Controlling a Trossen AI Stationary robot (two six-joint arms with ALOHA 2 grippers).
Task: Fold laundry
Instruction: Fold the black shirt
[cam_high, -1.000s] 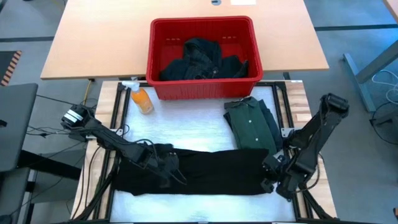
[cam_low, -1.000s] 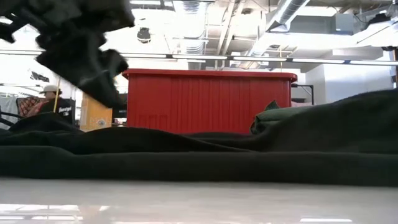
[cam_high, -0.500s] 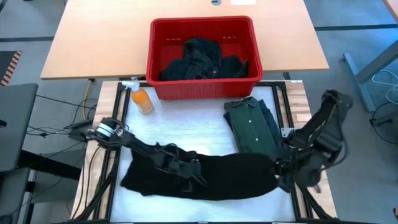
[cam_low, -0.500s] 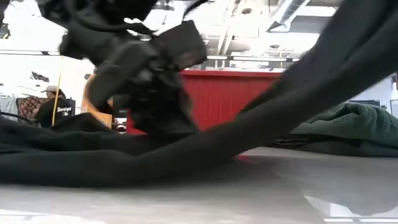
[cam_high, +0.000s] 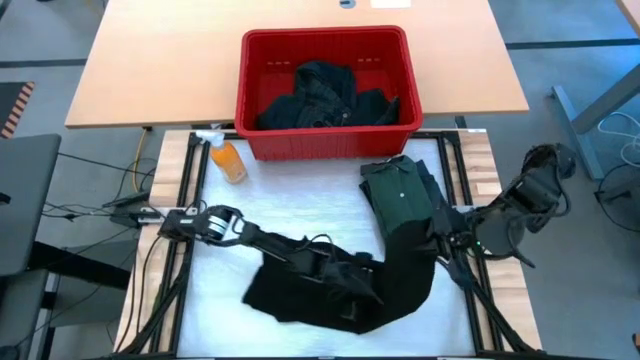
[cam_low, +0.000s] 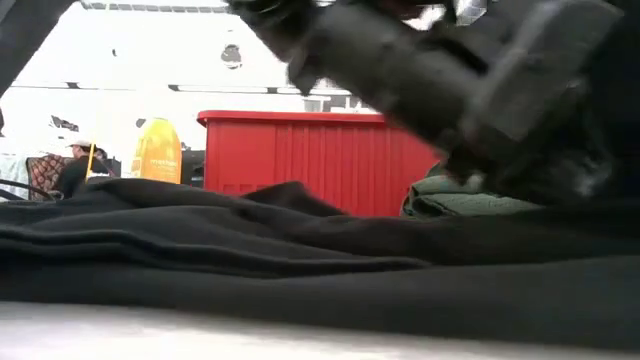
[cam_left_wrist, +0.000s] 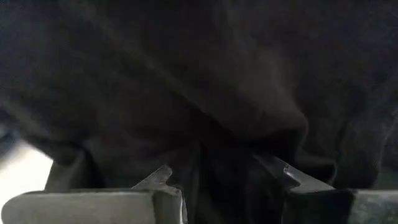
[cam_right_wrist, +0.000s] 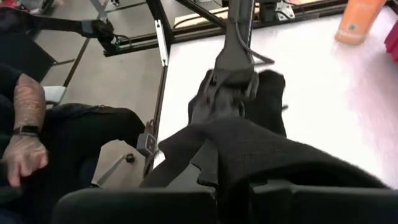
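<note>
Underneath, white table (cam_high: 300, 205), red basket (cam_high: 325, 92).

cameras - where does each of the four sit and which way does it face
High view: overhead, facing straight down on both arms, the black garment, red basket.
Low view: at tabletop height, facing level across the garment toward the basket; an arm blurs above.
Left wrist view: on the left arm; left gripper pinching the garment.
Right wrist view: on the right arm; right gripper, left arm beyond.
All share the garment.

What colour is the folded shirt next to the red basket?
Dark green. The folded shirt shows best in the high view, just in front of the red basket.
</note>
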